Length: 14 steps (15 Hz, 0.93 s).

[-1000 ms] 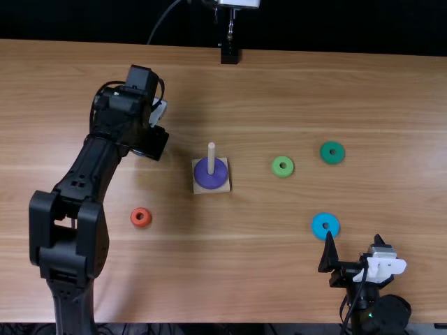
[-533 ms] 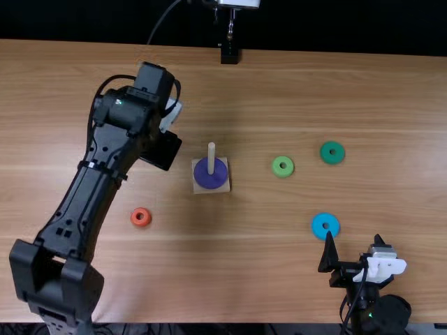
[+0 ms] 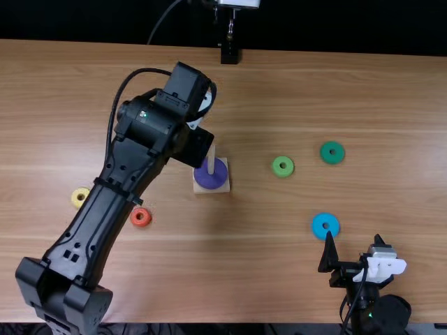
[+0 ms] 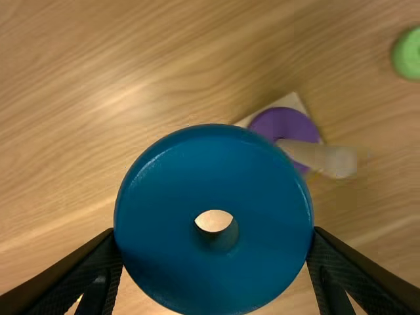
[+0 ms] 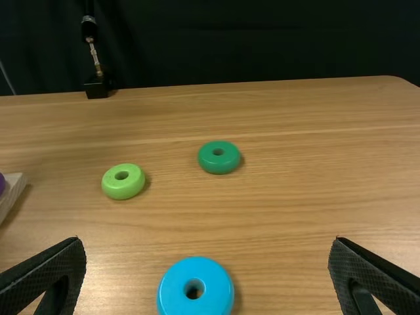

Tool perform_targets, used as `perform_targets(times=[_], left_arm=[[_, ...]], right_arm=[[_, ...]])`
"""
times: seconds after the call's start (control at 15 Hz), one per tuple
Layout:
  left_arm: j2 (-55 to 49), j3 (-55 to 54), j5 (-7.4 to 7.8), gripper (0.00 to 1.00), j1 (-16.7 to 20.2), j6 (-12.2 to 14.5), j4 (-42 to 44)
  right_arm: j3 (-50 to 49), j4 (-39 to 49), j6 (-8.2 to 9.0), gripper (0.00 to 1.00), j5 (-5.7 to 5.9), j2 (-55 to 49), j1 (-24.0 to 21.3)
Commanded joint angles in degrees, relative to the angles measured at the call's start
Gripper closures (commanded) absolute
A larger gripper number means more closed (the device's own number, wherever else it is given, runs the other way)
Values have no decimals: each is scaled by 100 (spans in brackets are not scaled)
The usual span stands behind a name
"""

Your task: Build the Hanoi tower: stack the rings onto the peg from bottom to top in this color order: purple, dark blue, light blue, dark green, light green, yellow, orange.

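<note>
The dark blue ring (image 4: pixel 213 180) is held between the left arm's jaws, closed on its rim, above the bench (image 3: pixel 272 279) and near the peg (image 3: pixel 211 162). Over the last second the left arm (image 3: pixel 127 160) has swung from the left toward the peg, uncovering the yellow ring (image 3: pixel 75 200). The purple ring (image 3: pixel 210 183) sits at the peg's foot on the square base (image 3: pixel 225 189), so this ring is the right next one; its hole probably still needs lining up with the peg, and lowering it off-centre could catch the tip. The orange ring (image 3: pixel 140 222), light green ring (image 3: pixel 283 173), dark green ring (image 3: pixel 332 159) and light blue ring (image 3: pixel 318 227) haven't moved. The right arm's jaws stand open, empty, near the light blue ring.
</note>
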Motion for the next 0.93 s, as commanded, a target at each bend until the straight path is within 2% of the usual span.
perform_targets(times=[0.0,0.47,0.6,0.87], left_arm=[[-123,186,9,100,-158,-240,10],[211,555,9,100,-536,-366,73],[282,599,9,100,-563,-461,84],[387,599,9,100,-606,-451,94]], right_arm=[[-363,-344,-24,0,-26,-106,-60],[-363,-344,-24,0,-26,-106,-60],[-363,-344,-24,0,-26,-106,-60],[-363,-344,-24,0,-26,-106,-60]])
